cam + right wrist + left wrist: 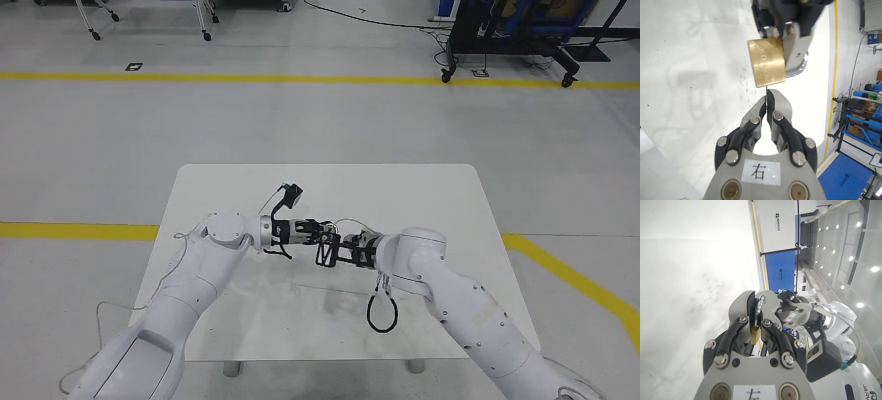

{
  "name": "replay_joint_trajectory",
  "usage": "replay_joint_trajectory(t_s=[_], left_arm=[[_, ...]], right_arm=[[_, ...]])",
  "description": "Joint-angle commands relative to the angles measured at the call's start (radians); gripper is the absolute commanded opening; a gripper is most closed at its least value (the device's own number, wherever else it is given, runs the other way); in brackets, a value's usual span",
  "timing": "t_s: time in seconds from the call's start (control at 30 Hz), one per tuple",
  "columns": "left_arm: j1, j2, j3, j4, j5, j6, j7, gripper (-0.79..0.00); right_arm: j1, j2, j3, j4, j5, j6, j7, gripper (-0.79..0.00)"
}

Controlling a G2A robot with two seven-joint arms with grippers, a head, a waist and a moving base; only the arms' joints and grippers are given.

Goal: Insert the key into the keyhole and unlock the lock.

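Right wrist view: the right gripper (767, 97) is squeezed tight on the key (766, 92). Only a thin metal edge of the key peeks out between the black ribbed pads (770, 109). Its tip reaches the flat underside of the lock (767, 62). I cannot tell if the tip is already in the hole or only touching it.

The left gripper (759, 297) is clenched on the lock's silver loop (760, 304). It holds the lock up in the air over the white table (420, 190), between the two arms.

So both things are picked up, and the key is lined up with the lock. I think what is left is to push the key all the way in, then turn it until the loop pops free.

The lock is a chunky gold-coloured block, smooth, with rounded corners and letters pressed into its side. The loop is curved and mirror-shiny. The key looks flat and very thin. The table is smooth, with tiny dark specks.
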Motion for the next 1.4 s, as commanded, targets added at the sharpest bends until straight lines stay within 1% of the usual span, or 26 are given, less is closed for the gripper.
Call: replay_joint_trajectory(t_s=[0.0,0.3,0.43,0.5,0.63,0.73,0.8,0.83,0.87,0.93,1.0,1.07,1.1,1.13,1.33,1.37], left_arm=[[0.005,0.002,-0.002,-0.007,0.001,-0.003,-0.003,-0.785],[0.014,0.007,-0.007,-0.028,0.015,0.008,-0.003,-0.785],[0.016,0.011,-0.018,-0.042,0.005,0.017,-0.008,-0.785],[0.024,0.012,-0.033,-0.044,-0.045,0.043,-0.028,-0.785],[0.018,0.016,-0.062,-0.018,-0.119,0.118,-0.052,-0.785],[0.012,0.020,-0.083,-0.006,-0.147,0.128,-0.057,-0.785],[0.013,0.024,-0.107,-0.001,-0.196,0.132,-0.088,-0.785],[0.015,0.026,-0.123,0.003,-0.236,0.139,-0.115,-0.785],[0.018,0.028,-0.139,0.007,-0.286,0.155,-0.155,-0.785],[0.022,0.030,-0.168,0.019,-0.381,0.195,-0.238,-0.785],[0.028,0.026,-0.186,0.031,-0.485,0.256,-0.325,-0.785],[0.030,0.020,-0.193,0.041,-0.567,0.306,-0.386,-0.785],[0.031,0.017,-0.190,0.035,-0.600,0.326,-0.386,-0.785],[0.033,0.015,-0.187,0.030,-0.616,0.334,-0.386,-0.785],[0.033,0.015,-0.187,0.030,-0.616,0.334,-0.386,-0.785],[0.033,0.015,-0.187,0.030,-0.616,0.334,-0.386,-0.785]], right_arm=[[0.001,0.003,0.018,0.012,0.023,-0.014,-0.021,-0.785],[-0.006,0.011,0.037,0.019,0.046,-0.025,-0.044,-0.785],[-0.003,0.014,0.053,0.035,0.087,-0.050,-0.092,-0.785],[-0.007,0.021,0.085,0.042,0.125,-0.079,-0.135,-0.785],[-0.007,0.021,0.085,0.042,0.125,-0.079,-0.135,-0.785],[-0.007,0.021,0.085,0.042,0.125,-0.079,-0.135,-0.785],[-0.007,0.021,0.085,0.042,0.125,-0.079,-0.135,-0.785],[-0.011,0.021,0.089,0.042,0.133,-0.074,-0.156,-0.785],[-0.019,0.023,0.101,0.047,0.149,-0.084,-0.189,-0.785],[-0.031,0.031,0.137,0.066,0.215,-0.143,-0.266,-0.785],[-0.039,0.038,0.172,0.095,0.299,-0.232,-0.354,-0.785],[-0.040,0.046,0.212,0.143,0.374,-0.320,-0.447,-0.785],[-0.041,0.048,0.223,0.156,0.386,-0.343,-0.471,-0.785],[-0.041,0.048,0.223,0.156,0.386,-0.343,-0.471,-0.785],[-0.041,0.048,0.223,0.156,0.386,-0.343,-0.471,-0.785],[-0.046,0.048,0.213,0.150,0.400,-0.343,-0.487,-0.785]])
